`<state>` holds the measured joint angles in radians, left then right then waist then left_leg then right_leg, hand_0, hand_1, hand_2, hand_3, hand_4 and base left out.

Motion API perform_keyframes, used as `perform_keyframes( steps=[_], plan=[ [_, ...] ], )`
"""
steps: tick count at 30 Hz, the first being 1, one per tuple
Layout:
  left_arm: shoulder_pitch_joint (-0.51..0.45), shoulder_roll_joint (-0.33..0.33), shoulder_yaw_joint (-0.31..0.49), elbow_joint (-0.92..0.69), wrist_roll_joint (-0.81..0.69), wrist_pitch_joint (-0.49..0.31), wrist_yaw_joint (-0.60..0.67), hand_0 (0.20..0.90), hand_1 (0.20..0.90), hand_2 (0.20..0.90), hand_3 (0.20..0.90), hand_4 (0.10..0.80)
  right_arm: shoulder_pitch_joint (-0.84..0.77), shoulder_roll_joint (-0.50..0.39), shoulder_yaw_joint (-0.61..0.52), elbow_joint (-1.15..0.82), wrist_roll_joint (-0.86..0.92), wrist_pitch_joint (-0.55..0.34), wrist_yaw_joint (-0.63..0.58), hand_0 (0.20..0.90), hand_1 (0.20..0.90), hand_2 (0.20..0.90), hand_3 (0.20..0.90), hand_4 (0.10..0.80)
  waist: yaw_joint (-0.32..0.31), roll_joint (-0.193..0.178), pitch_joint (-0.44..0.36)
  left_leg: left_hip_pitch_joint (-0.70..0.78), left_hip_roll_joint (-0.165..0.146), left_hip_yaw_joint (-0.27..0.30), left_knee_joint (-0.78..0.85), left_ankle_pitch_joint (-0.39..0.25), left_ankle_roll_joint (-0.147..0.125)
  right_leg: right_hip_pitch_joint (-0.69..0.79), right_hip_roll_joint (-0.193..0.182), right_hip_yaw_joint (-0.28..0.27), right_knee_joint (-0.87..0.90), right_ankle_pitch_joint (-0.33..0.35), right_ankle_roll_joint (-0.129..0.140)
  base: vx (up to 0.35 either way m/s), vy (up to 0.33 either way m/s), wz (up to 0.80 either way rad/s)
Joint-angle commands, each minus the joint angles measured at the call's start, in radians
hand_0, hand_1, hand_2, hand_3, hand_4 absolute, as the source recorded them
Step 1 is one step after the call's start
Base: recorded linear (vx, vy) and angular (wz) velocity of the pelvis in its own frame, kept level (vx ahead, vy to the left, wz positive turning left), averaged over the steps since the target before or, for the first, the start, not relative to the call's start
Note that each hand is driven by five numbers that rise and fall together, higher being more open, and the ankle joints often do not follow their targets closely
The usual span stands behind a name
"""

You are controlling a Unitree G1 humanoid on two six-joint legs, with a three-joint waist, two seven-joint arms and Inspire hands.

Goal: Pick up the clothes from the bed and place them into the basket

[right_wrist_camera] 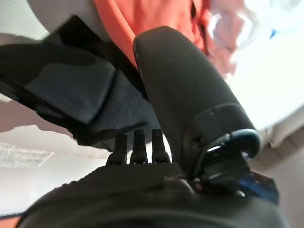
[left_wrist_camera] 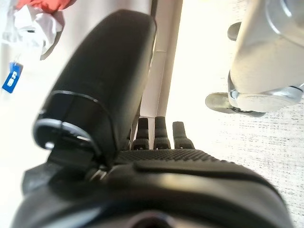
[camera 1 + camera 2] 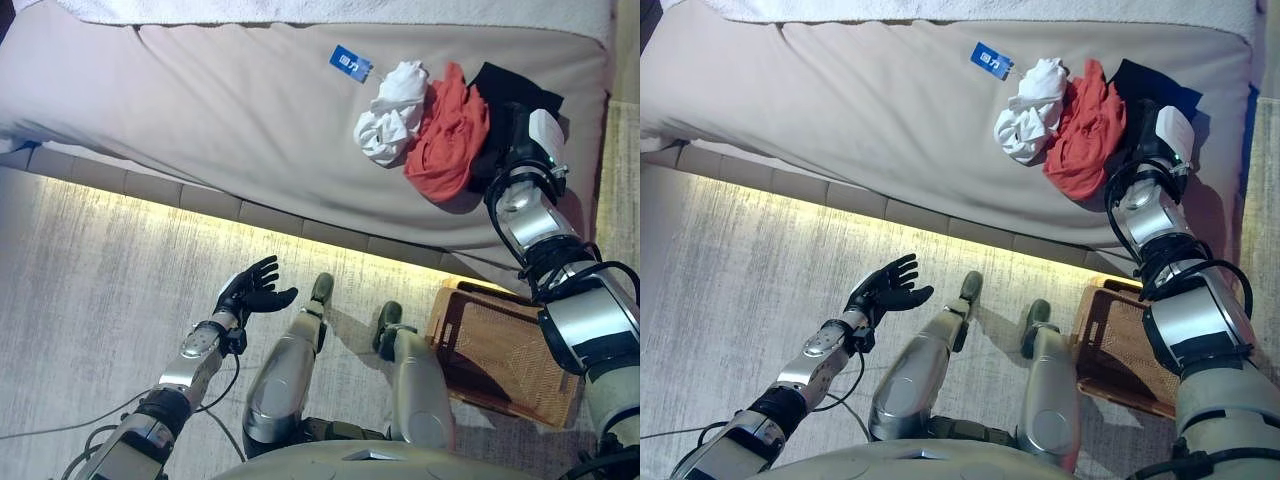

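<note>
A white garment [image 3: 393, 115], a red garment [image 3: 450, 135] and a black garment [image 3: 510, 85] lie bunched together on the bed [image 3: 220, 100] at the right. My right hand [image 3: 520, 135] is over the black garment's near edge, beside the red one. In the right wrist view its thumb [image 1: 180, 90] and straight fingers [image 1: 137, 142] reach over the black cloth [image 1: 61, 90] without holding it. My left hand [image 3: 250, 290] is open and empty over the floor, well short of the bed. The brown wicker basket [image 3: 500, 350] stands on the floor at the lower right.
A blue tag [image 3: 350, 62] lies on the bed just left of the white garment. A lit strip runs along the bed's near edge [image 3: 200, 200]. Pale carpet [image 3: 90, 300] covers the floor on the left.
</note>
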<state>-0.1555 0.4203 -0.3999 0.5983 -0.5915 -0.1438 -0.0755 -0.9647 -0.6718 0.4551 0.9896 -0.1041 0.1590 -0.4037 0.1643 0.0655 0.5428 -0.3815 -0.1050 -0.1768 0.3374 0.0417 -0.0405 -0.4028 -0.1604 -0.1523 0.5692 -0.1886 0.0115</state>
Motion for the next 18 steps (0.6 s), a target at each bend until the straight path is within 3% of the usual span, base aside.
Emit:
perform_keyframes(
  steps=[1,12,13,18],
  plan=[
    [0.054,0.053,-0.003,-0.179,-0.052,-0.093,-0.012,0.9,0.9,0.9,0.9,0.8,-0.118,-0.168,0.063,-0.036,-0.077,0.018,-0.043,0.9,0.9,0.9,0.9,0.8,-0.002,0.005,-0.024,-0.064,0.023,0.108,0.245,-0.201,0.042,0.005,0.025,-0.033,0.079,-0.021,-0.036,-0.041,-0.067,0.08],
    [0.094,0.115,0.021,-0.387,-0.175,-0.12,-0.009,0.9,0.9,0.9,0.9,0.8,-0.236,-0.27,0.161,0.053,-0.146,0.118,-0.036,0.9,0.9,0.9,0.9,0.8,0.013,0.039,-0.023,-0.307,0.023,0.134,0.467,-0.25,0.054,-0.239,0.024,-0.037,0.288,-0.078,-0.061,-0.011,-0.073,0.02],
    [0.109,0.118,0.02,-0.401,-0.185,-0.126,-0.008,0.9,0.9,0.9,0.9,0.8,-0.254,-0.275,0.181,0.067,-0.144,0.127,-0.038,0.9,0.9,0.9,0.9,0.8,0.018,0.044,-0.023,-0.315,0.022,0.136,0.5,-0.277,0.053,-0.249,0.027,-0.031,0.317,-0.105,-0.056,0.05,-0.088,-0.01],
    [0.136,0.142,0.04,-0.453,-0.223,-0.156,-0.012,0.9,0.9,0.9,0.9,0.8,-0.357,-0.3,0.239,0.105,-0.139,0.177,-0.032,0.9,0.9,0.9,0.9,0.8,0.033,0.067,-0.023,-0.424,0.017,0.137,0.565,-0.3,0.065,-0.374,0.03,-0.027,0.394,-0.118,-0.058,-0.011,-0.08,-0.02]
  ],
)
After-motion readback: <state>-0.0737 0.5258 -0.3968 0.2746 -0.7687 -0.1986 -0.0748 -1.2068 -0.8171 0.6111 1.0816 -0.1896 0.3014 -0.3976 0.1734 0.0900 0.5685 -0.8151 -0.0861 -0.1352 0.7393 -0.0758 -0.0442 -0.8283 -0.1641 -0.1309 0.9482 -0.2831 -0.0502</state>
